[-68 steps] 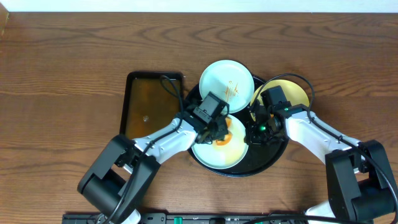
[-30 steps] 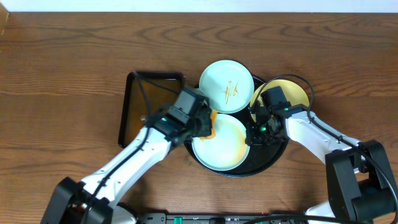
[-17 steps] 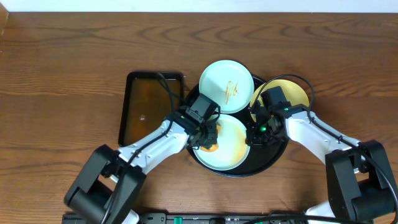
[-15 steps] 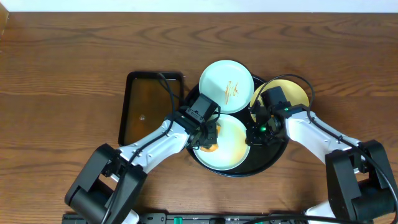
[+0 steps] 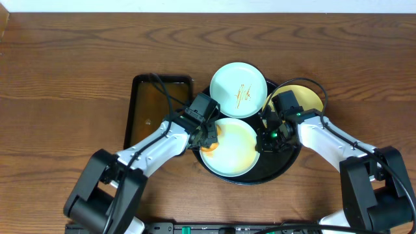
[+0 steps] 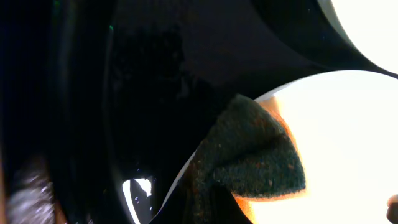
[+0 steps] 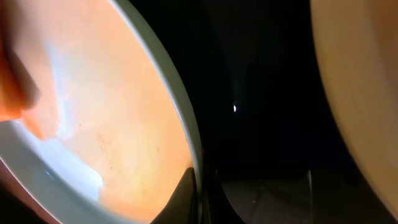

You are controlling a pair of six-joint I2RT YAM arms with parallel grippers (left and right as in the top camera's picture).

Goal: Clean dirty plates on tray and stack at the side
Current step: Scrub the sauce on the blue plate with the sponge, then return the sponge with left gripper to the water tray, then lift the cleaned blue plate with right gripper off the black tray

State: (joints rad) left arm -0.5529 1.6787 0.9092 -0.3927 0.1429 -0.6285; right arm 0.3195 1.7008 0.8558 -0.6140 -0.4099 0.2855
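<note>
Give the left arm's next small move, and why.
Probably carry the sponge leftward off the near plate toward the brown tray: it sits at the left rim, the arm is already moving left, and the right gripper pinches the opposite rim.

Three cameras: one overhead, two riding the wrists.
The overhead camera is looking straight down from well above, taking in the tabletop [image 5: 65, 65] from its far edge at the top of frame to its near edge at the bottom. The left wrist camera is peering from very close at the tray [image 6: 155, 93], catching the sponge [image 6: 255, 155] at the left rim of the smeared plate [image 5: 234, 153]. The right wrist camera is hugging that plate's right rim, with the yellow plate [image 7: 367, 93] at its right border. All three views are sharing the smeared plate.
</note>
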